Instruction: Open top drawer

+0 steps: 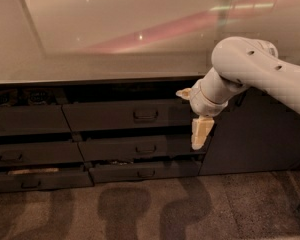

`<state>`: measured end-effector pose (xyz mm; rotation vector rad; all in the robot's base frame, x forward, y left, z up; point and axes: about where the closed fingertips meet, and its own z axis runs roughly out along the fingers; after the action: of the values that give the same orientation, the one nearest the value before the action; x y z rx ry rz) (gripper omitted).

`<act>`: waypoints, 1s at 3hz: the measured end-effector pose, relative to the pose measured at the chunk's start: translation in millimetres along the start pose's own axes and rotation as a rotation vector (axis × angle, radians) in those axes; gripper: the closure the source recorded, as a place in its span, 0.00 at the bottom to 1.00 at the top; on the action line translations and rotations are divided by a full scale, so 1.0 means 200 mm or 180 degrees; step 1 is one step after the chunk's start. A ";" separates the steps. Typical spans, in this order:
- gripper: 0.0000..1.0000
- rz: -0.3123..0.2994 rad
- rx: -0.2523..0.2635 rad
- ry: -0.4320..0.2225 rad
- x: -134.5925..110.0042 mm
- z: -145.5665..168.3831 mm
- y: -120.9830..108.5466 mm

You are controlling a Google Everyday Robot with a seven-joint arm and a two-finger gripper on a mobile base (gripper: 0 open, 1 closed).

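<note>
Top drawer (pixel 110 116): directly under the countertop (pixel 115 66), centre of the row.
Long axis: left to right, its dark front facing the room.
Handle (pixel 145 115): small loop, untouched.
Gripper (pixel 199 132): hangs downward at the drawer's right end, beside the cabinet door (pixel 255 134).
Gripper state: cannot tell.
Open room: carpeted floor (pixel 140 209) in front.

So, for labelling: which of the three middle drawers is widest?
The top drawer, under the counter, reaching further left than both below. The gripper hangs by its right end.
</note>
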<state>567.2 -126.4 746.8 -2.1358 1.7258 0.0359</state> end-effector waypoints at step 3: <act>0.00 -0.0071 -0.0008 -0.0085 0.20 0.15 -0.12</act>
<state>605.7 -150.7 715.6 -2.1463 1.6877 0.0605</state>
